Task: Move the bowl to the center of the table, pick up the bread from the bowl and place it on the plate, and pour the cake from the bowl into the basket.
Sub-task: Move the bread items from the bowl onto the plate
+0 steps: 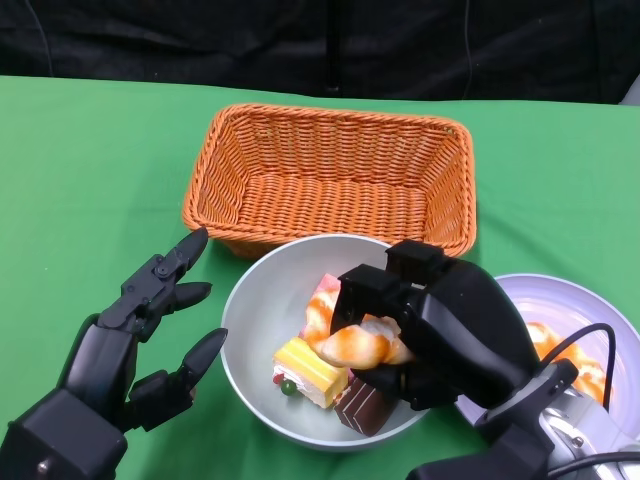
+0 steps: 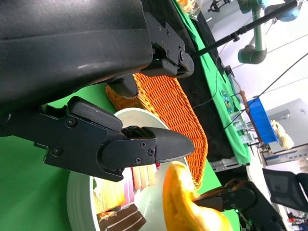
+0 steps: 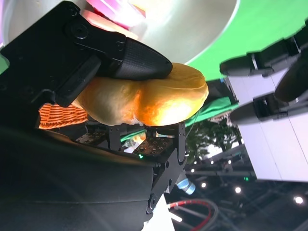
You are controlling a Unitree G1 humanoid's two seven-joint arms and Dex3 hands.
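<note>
Right hand (image 1: 440, 330) sat nearest me, fingers clamped on the bread (image 1: 362, 343), held just above the bowl (image 1: 248, 310) at table center. Left hand (image 1: 130, 340) at 8 o'clock of the bowl, fingers spread wide, holding nothing. Cake (image 1: 308, 370) lay in the bowl. Basket (image 1: 330, 175) at 12, plate (image 1: 590, 310) at 3.

A: The basket (image 1: 330, 175) is rough woven wicker; the bowl (image 1: 255, 310) looks smooth and matt.

B: The bread (image 1: 358, 344) has a glossy golden crust. Matt green cloth covers the desk (image 1: 90, 170).
</note>
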